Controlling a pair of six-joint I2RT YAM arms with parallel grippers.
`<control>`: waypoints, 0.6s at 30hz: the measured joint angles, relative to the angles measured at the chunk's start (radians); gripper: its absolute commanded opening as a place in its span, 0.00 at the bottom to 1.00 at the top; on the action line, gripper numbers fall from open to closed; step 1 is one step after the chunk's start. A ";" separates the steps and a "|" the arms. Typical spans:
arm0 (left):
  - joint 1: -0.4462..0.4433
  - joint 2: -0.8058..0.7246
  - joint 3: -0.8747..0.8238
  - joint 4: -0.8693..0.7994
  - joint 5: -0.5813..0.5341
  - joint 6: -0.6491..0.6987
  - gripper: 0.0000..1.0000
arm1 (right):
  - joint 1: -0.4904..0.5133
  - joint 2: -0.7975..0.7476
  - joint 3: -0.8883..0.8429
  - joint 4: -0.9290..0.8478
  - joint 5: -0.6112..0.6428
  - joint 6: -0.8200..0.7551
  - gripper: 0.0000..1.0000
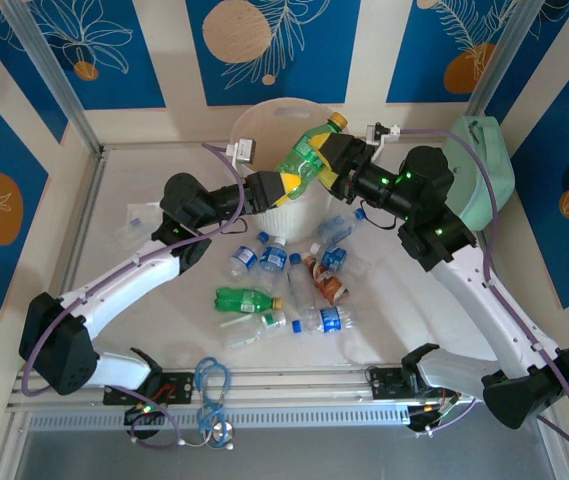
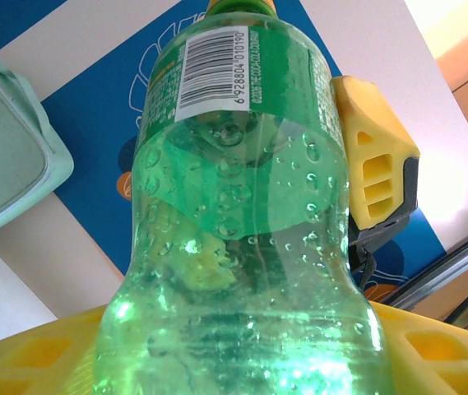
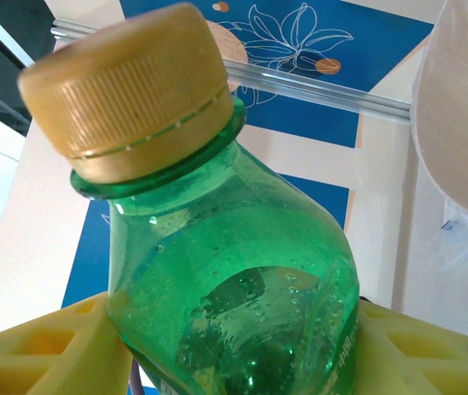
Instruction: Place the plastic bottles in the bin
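A green bottle (image 1: 306, 160) with a yellow cap (image 1: 337, 121) hangs tilted over the near rim of the bin (image 1: 264, 118), a large whitish-pink bucket. Both grippers hold it. My left gripper (image 1: 286, 186) clasps its base, and in the left wrist view (image 2: 242, 346) the yellow fingers (image 2: 28, 355) press both sides of the green bottle (image 2: 242, 206). My right gripper (image 1: 338, 166) is shut on its shoulder below the cap, (image 3: 234, 346) in its wrist view. Several more plastic bottles lie on the table: a green one (image 1: 246, 299), clear blue-labelled ones (image 1: 269, 258), a brown-red labelled one (image 1: 329, 287).
A mint-green case (image 1: 479, 165) leans at the back right behind the right arm and appears in the left wrist view (image 2: 3, 140). Loose clear wrappers (image 1: 136, 222) lie at the left. Blue patterned walls close in the table on three sides.
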 measured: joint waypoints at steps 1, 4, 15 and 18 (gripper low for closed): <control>0.002 0.000 0.000 0.000 -0.002 0.001 0.61 | -0.003 0.000 0.000 -0.002 0.001 0.001 0.69; 0.014 0.000 0.013 -0.023 -0.005 0.008 0.60 | -0.015 -0.001 0.002 -0.023 0.005 -0.007 0.85; 0.140 0.005 0.154 -0.237 -0.041 0.106 0.62 | -0.159 -0.056 0.066 -0.421 0.056 -0.123 0.93; 0.182 0.037 0.261 -0.381 -0.057 0.158 0.60 | -0.217 -0.071 0.097 -0.580 0.109 -0.186 0.90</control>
